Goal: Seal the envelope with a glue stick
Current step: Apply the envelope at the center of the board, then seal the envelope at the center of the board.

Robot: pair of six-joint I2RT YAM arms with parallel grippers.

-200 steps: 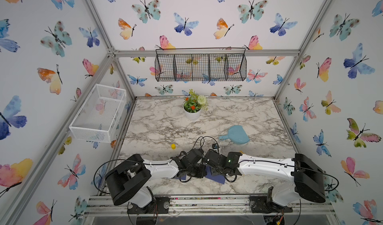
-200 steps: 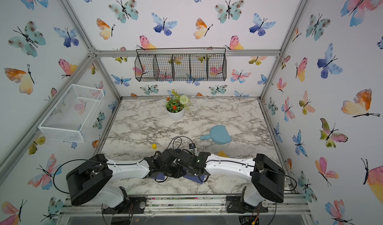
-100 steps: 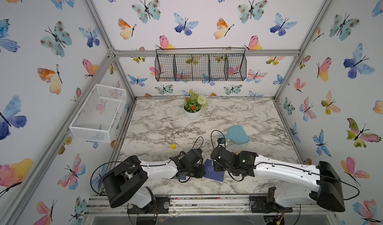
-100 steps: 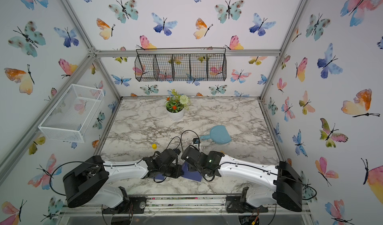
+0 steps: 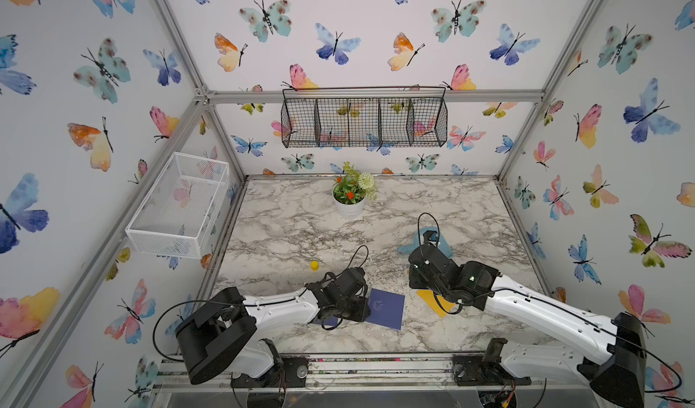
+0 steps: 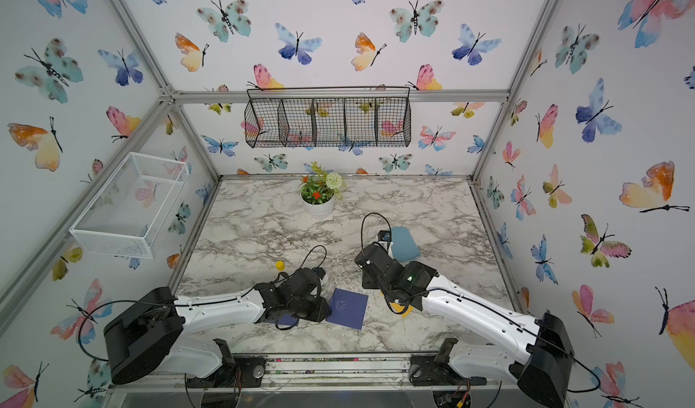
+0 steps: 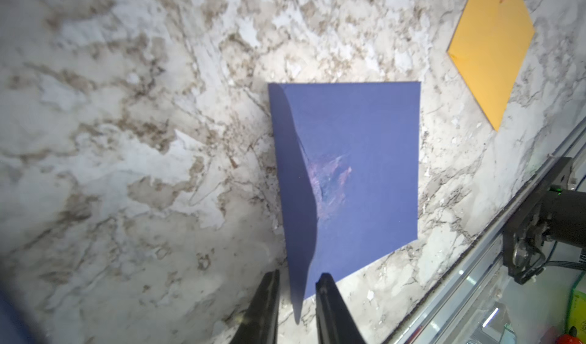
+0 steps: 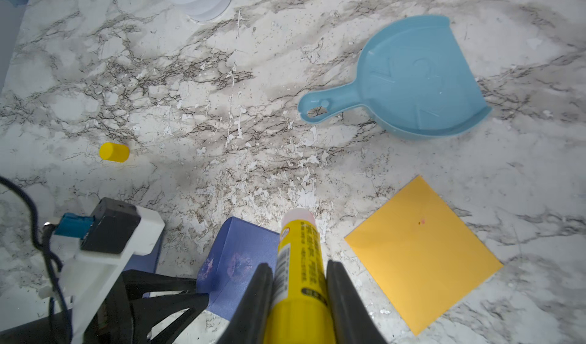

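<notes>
Right gripper (image 8: 299,264) of mine is clamped on the glue stick (image 8: 299,241), uncapped, its pale tip by the edge of the blue envelope (image 7: 364,136). My left gripper (image 7: 298,274) stands slightly apart, the envelope's raised flap showing between its jaws. The yellow cap (image 8: 114,152) lies on the desk (image 8: 222,120), well apart from the stick; a yellow paper square (image 8: 421,253) lies near the envelope.

Black print, barcode on the glue stick (image 8: 299,263), none legible
</notes>
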